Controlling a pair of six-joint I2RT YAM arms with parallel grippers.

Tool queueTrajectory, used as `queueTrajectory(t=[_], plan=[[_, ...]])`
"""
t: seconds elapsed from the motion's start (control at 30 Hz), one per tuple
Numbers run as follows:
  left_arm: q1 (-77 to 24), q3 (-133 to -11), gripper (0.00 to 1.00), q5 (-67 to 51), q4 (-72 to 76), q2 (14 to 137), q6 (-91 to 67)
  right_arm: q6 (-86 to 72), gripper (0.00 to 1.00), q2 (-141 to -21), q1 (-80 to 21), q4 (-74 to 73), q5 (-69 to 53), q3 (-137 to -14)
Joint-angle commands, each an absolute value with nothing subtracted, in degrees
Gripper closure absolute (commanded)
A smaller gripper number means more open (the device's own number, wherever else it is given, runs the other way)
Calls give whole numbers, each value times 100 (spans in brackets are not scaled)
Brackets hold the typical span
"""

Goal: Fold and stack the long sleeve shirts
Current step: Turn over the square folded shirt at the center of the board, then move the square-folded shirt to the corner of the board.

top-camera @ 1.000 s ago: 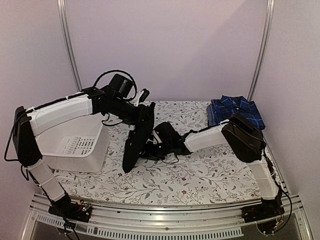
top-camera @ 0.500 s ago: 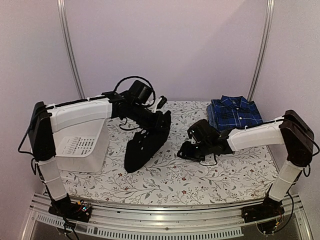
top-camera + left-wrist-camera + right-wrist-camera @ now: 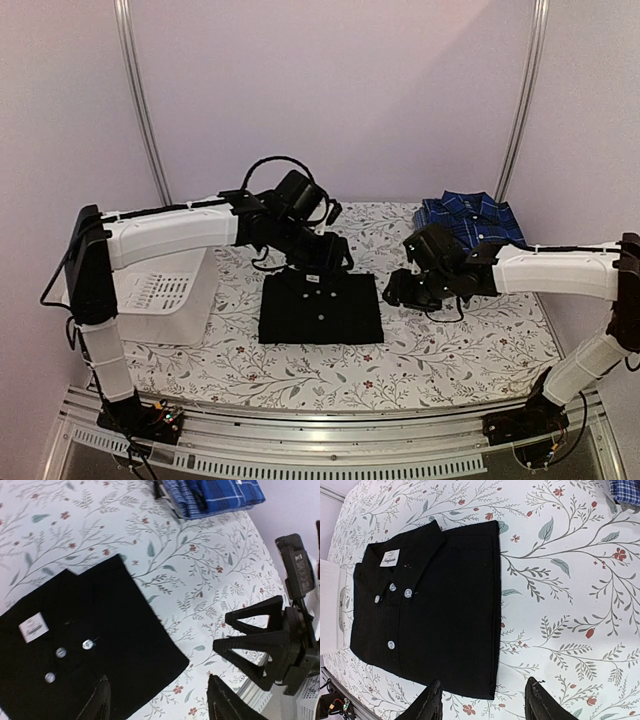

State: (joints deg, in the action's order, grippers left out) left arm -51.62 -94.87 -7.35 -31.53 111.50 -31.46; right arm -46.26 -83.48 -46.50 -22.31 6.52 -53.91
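Folding seems done: black shirt (image 3: 320, 308) flat, both jaws apart, empty. Next, likely: stack onto plaid shirt (image 3: 470, 218), 2 o'clock.

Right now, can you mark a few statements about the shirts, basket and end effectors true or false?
The black shirt lies folded flat on the table. True.
The plaid shirt is stacked on the black shirt. False: it lies apart, far right.
The left end effector grips the black shirt. False: its jaws stand open, empty.
The white basket sits left of the black shirt. True.
The right end effector is open and empty. True.
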Motion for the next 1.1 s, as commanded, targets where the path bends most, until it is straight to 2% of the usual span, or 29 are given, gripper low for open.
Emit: queueTrajectory(t=[0.0, 0.17, 0.37, 0.67, 1.07], plan=[[-4647, -8246, 38, -332, -3024, 10242, -3375, -4303, 46, -9064, -4699, -2304, 534, -5882], [-4146, -7003, 46, -447, -2770, 9602, -3398, -4185, 47, -9750, -4737, -2260, 433, -6229], [-3925, -6401, 46, -144, -2803, 9512, -3335, -4157, 45, -10286, -4737, -2226, 521, -6494], [-3830, -6368, 42, -14, -2654, 9987, -3209, -4048, 45, -10952, -4607, -2395, 735, -6987], [-3807, -6304, 31, -161, -2232, 10742, -3264, -3933, 46, -11713, -4614, -2716, 889, -7493]])
